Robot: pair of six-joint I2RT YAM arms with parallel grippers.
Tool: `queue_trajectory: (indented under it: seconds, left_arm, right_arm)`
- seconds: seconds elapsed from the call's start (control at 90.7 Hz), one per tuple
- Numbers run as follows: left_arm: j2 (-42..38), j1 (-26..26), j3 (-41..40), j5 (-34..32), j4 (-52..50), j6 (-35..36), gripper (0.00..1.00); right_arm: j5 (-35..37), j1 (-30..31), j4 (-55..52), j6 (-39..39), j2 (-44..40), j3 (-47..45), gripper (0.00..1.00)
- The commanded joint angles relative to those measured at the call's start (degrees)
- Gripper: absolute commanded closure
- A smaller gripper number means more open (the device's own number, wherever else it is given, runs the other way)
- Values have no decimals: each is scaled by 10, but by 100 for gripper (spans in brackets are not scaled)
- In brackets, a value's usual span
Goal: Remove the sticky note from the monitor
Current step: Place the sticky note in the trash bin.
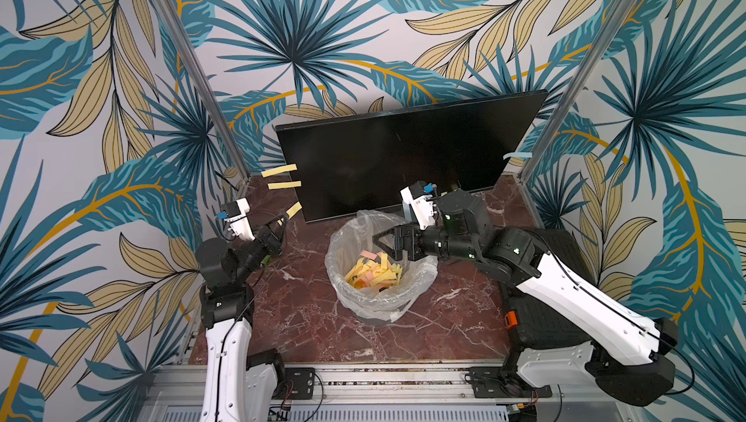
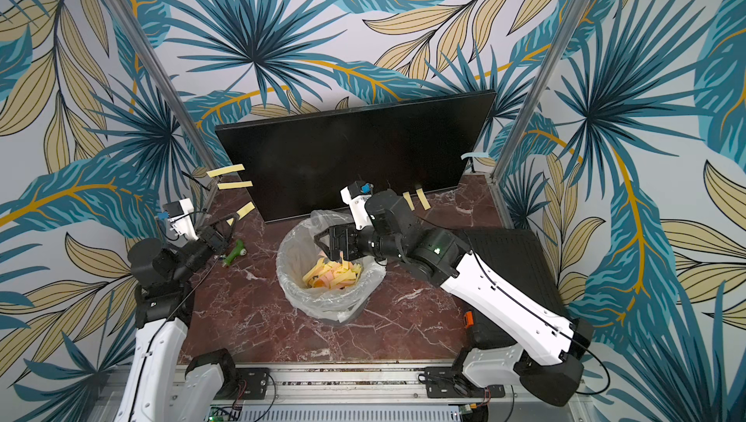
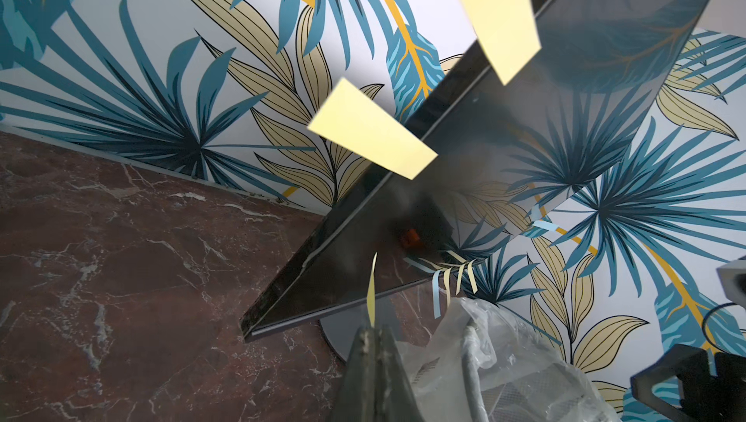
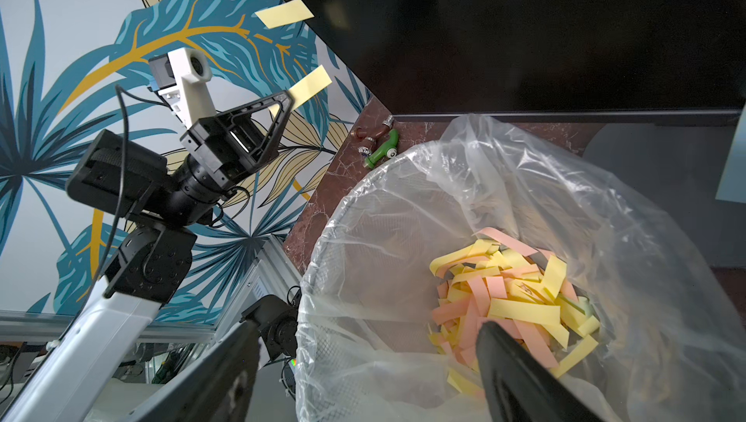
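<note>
Clamped shut: left gripper on lowest sticky note, long axis diagonal, far end at monitor left edge; 2 yellow notes above, 1 blue note opposite. Jaws apart: right gripper, over 1 bin.

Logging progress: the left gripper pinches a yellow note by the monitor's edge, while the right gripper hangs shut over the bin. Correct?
No: the right gripper hangs open over the bin, fingers apart in the right wrist view. The left gripper does pinch a yellow note by the monitor's edge.
</note>
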Motion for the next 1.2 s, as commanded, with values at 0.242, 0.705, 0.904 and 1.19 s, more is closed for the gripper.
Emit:
queue_trajectory:
  seconds: [0.242, 0.705, 0.904, 1.19]
  left_arm:
    - [-122, -78, 39, -27, -186, -21, 100]
    - [-132, -211, 141, -92, -344, -32, 100]
    - [-46, -381, 181, -221, -350, 26, 100]
    - [86, -603, 229, -426, -306, 104, 100]
  right_arm:
    - [52, 3, -18, -32, -20, 17, 11]
    - [114, 1, -40, -31, -16, 28, 9]
    - [132, 1, -47, -32, -19, 31, 9]
    - [154, 0, -75, -33, -35, 30, 8]
